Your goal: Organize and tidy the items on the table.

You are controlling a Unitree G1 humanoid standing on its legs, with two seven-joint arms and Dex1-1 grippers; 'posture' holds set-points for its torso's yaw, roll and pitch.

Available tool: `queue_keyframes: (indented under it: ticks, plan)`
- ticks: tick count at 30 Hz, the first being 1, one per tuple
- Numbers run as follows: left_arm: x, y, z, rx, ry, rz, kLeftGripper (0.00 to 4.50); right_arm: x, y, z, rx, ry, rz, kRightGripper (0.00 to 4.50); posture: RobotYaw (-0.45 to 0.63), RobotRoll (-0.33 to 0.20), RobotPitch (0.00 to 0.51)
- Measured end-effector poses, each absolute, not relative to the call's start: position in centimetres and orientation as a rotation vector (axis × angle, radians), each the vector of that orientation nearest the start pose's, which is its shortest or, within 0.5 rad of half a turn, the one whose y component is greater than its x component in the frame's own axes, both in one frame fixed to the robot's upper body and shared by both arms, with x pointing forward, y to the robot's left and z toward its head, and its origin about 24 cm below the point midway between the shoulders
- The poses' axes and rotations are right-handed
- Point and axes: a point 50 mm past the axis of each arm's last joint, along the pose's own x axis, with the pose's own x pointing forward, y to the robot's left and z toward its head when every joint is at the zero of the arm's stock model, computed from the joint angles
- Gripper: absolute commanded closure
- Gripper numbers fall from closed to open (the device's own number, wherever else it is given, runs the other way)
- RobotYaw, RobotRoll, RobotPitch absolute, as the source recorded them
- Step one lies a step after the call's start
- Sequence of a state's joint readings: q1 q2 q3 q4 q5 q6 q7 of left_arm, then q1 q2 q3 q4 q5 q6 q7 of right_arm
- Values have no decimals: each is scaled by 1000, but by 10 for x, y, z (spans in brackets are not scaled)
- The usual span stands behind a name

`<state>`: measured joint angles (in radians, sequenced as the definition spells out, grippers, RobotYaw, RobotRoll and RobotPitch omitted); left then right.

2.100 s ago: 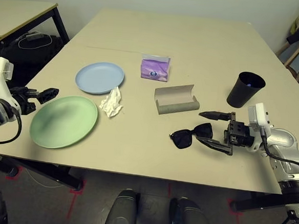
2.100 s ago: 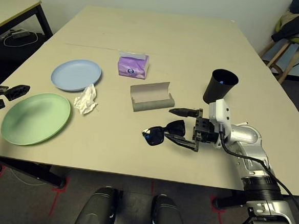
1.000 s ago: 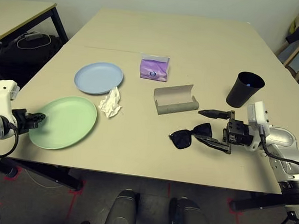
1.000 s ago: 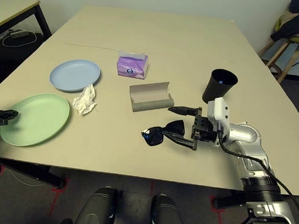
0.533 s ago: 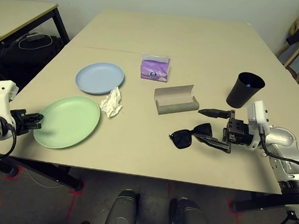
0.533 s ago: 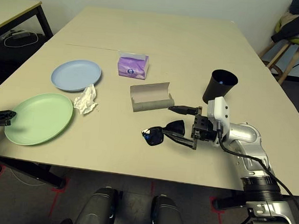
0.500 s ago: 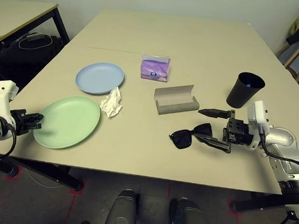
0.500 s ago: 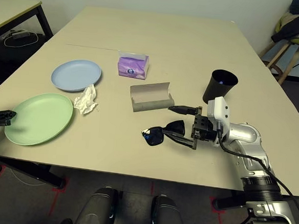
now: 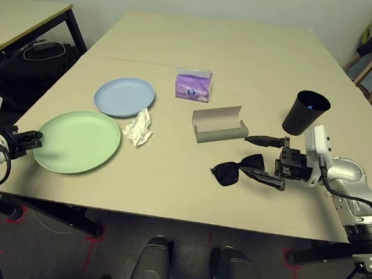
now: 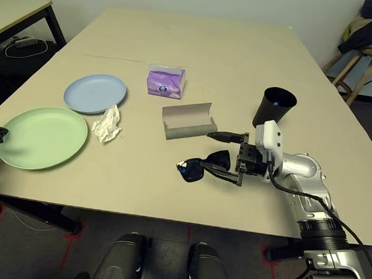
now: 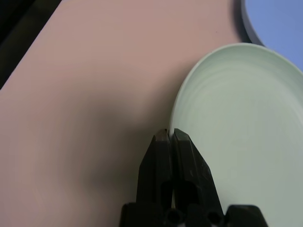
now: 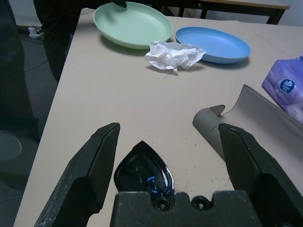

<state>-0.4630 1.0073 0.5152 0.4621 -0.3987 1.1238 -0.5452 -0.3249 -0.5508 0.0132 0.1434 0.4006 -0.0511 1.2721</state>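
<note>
Since the earlier frame the light-green round plate (image 9: 77, 141), pinched at its rim by the closed left gripper (image 11: 170, 136), is shifting up off the wide light-beige matte table (image 9: 255, 61), beside a smaller black-legged table (image 9: 28, 17). The light-blue round plate (image 9: 124, 96) and crumpled white tissue (image 9: 138, 128) are lying just beyond it. The right gripper (image 9: 263, 159) is gaping wide above the black sunglasses (image 9: 237, 168), near the open grey-beige glasses case (image 9: 219, 123), purple tissue pack (image 9: 193, 85) and black cup (image 9: 306, 112).
</note>
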Motion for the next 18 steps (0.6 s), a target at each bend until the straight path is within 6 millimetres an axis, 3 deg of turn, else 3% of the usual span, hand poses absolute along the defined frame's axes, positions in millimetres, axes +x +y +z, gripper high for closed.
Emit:
queue_keyframes:
  ticks: [10,18]
  plan:
    - [255,397,209,-364,452,158,4486,279,-188,123,-233,-116,1261,0,219,0,43]
    - [293,368,221,-426,359,102,4486,283,-189,124,-172,-124,1183,0,212,0,45]
